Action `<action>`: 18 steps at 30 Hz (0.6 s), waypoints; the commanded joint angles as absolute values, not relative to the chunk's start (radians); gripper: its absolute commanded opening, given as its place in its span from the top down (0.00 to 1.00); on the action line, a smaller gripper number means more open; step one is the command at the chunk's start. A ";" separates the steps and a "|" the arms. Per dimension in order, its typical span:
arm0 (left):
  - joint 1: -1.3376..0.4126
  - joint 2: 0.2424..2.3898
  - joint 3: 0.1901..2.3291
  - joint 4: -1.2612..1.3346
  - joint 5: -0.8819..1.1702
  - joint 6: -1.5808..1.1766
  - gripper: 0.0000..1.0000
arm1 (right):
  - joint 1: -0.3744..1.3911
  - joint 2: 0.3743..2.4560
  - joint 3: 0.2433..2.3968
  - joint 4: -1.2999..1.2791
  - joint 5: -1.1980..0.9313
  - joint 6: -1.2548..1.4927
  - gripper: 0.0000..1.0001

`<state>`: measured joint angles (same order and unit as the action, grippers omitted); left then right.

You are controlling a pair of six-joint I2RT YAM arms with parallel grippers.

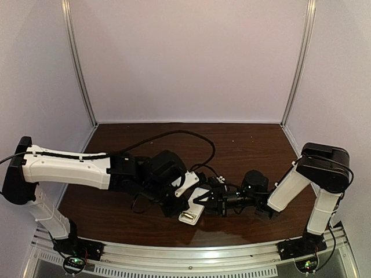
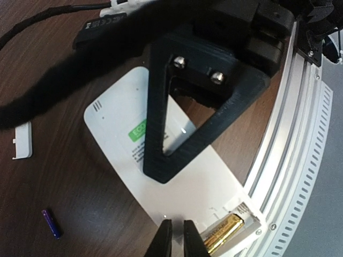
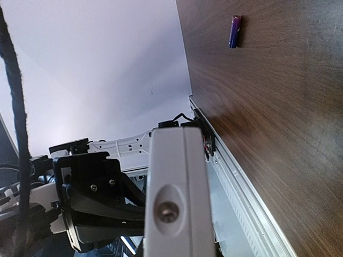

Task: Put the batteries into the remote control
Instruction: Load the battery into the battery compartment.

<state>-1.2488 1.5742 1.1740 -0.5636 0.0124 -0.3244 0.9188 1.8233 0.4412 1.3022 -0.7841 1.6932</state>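
Observation:
The remote control (image 2: pixel 123 139) lies back up, its battery bay open at the near end. The yellowish-gold battery (image 2: pixel 222 235) sits in that bay and shows in the top view (image 1: pixel 188 217). The dark bluish battery (image 2: pixel 52 223) lies loose on the table, also in the right wrist view (image 3: pixel 235 31). My right gripper (image 1: pixel 204 202) is shut on the remote (image 3: pixel 179 176); one black finger (image 2: pixel 161 118) lies across its back. My left gripper (image 2: pixel 174 235) is shut and empty, tips just over the remote's near end beside the gold battery.
The white battery cover (image 2: pixel 22 140) lies on the brown table (image 1: pixel 243 145) behind the remote. The metal rail (image 2: pixel 289 160) at the table's near edge runs close by the remote's open end. Black cables (image 1: pixel 174 136) loop behind the arms.

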 commanded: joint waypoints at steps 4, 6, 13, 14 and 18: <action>-1.271 1.621 1.232 -0.624 -0.038 -0.347 0.88 | 0.914 1.813 0.457 1.692 -0.771 1.698 1.00; -1.272 1.610 1.228 -0.626 -0.059 -0.362 0.86 | 0.913 1.811 0.456 1.693 -0.772 1.697 1.00; -1.220 1.477 1.170 -0.571 -0.088 -0.418 0.66 | 0.913 1.806 0.447 1.694 -0.775 1.686 1.00; -1.211 1.453 1.148 -0.557 -0.091 -0.428 0.66 | 0.913 1.804 0.446 1.694 -0.775 1.685 1.00; -1.195 1.358 1.057 -0.499 -0.036 -0.370 0.64 | 0.913 1.805 0.447 1.693 -0.778 1.686 1.00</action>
<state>-1.2087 1.4490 1.1294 -0.5812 -0.0700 -0.3988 0.9157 1.8233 0.4412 1.2999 -0.7834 1.6974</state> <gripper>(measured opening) 0.350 0.162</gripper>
